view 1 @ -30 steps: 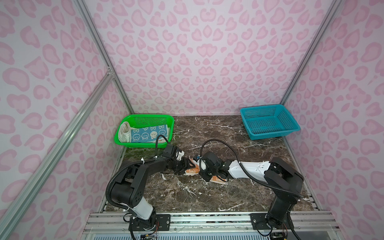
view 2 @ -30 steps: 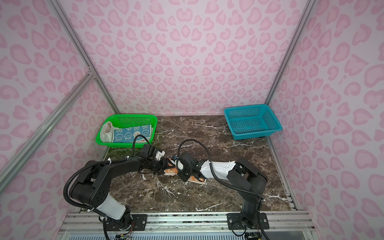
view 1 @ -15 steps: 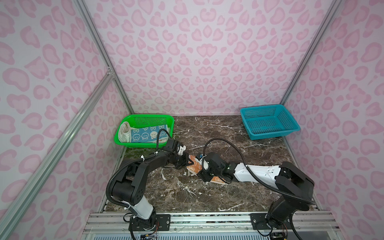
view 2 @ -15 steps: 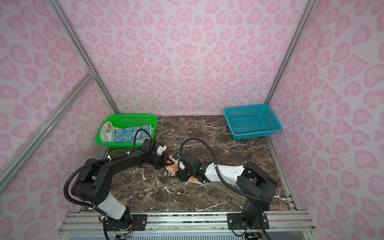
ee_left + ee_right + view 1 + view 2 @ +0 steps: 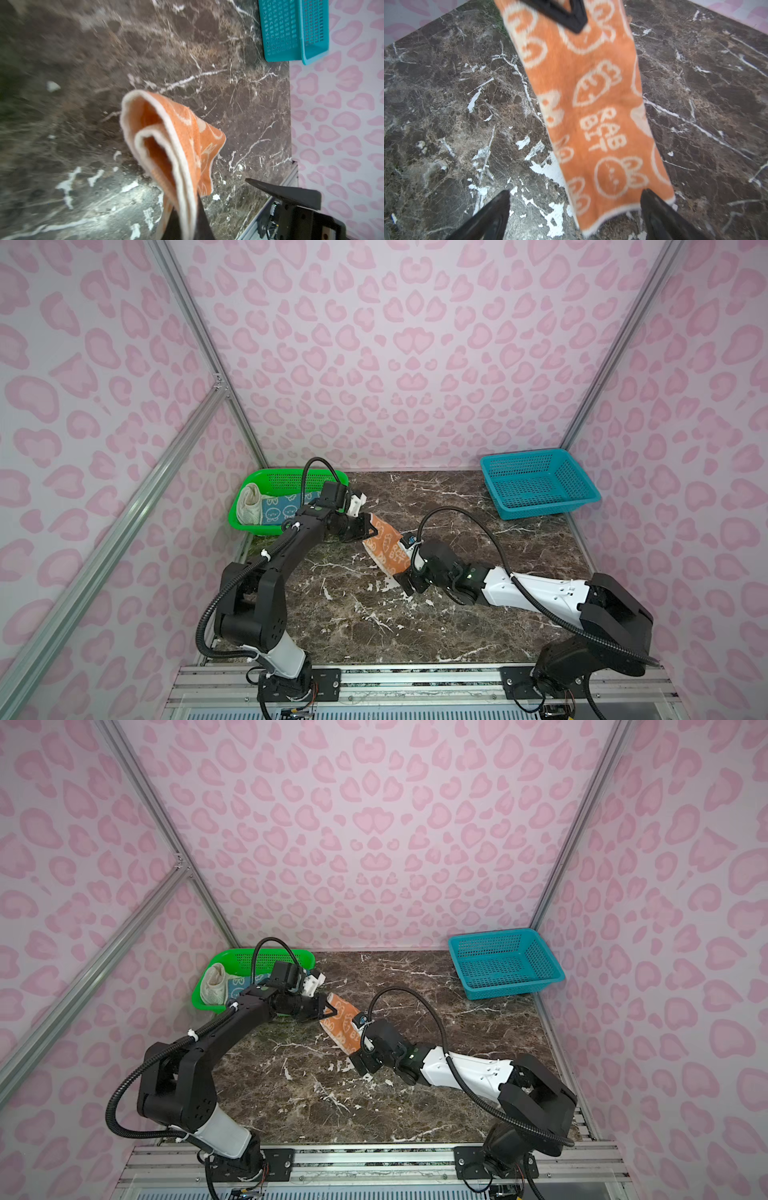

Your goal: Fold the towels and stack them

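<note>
Holding the orange towel [image 5: 384, 548] by one short end, the left end effector [image 5: 368, 531] is clenched on the doubled cloth. The strip slants down from it over the surface [image 5: 457, 626], left of the middle, toward the right end effector [image 5: 402, 574]. That one is released: in its wrist view the fingers stand wide apart, the towel's free hem sits at one of them, and nothing is pinched. Whether the hem rests on the surface we cannot tell.

We judge the step in hand to be carrying this strip to the towels in the green basket. To do it well, we would keep the right end effector open and clear of the free hem. The layers gape in the left wrist view and could slip apart. Then we would lay the strip flat on the towels in that basket and release it.

The white towel [image 5: 249, 506] and blue towel [image 5: 276, 510] lie in the green basket [image 5: 291, 475] at the back left corner. The blue basket [image 5: 523, 452] sits at the back right corner, well apart.
</note>
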`<control>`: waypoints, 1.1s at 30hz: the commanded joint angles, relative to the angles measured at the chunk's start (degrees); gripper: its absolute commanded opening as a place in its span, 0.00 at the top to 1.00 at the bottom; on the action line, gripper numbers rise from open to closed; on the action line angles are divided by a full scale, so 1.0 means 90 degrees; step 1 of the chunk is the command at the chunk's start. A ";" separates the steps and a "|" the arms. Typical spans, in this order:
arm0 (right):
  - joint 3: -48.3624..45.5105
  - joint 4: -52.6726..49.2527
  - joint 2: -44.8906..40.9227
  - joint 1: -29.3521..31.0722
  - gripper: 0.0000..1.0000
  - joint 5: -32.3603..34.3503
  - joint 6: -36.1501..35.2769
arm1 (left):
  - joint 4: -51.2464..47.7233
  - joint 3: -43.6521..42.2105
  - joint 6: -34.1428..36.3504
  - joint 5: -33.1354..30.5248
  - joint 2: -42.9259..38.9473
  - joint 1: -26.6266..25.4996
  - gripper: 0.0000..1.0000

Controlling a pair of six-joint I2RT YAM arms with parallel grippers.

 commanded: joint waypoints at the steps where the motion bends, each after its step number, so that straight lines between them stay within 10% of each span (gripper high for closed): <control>1: 0.0118 0.0441 0.0043 -0.0020 0.02 0.0004 0.0073 | -0.0823 0.0768 0.0763 -0.0589 0.0032 0.0200 0.97; 33: 0.1006 0.0229 0.0630 -0.0194 0.02 -0.0328 0.0047 | -0.1229 0.3804 0.2175 -0.3359 0.2046 0.2504 0.97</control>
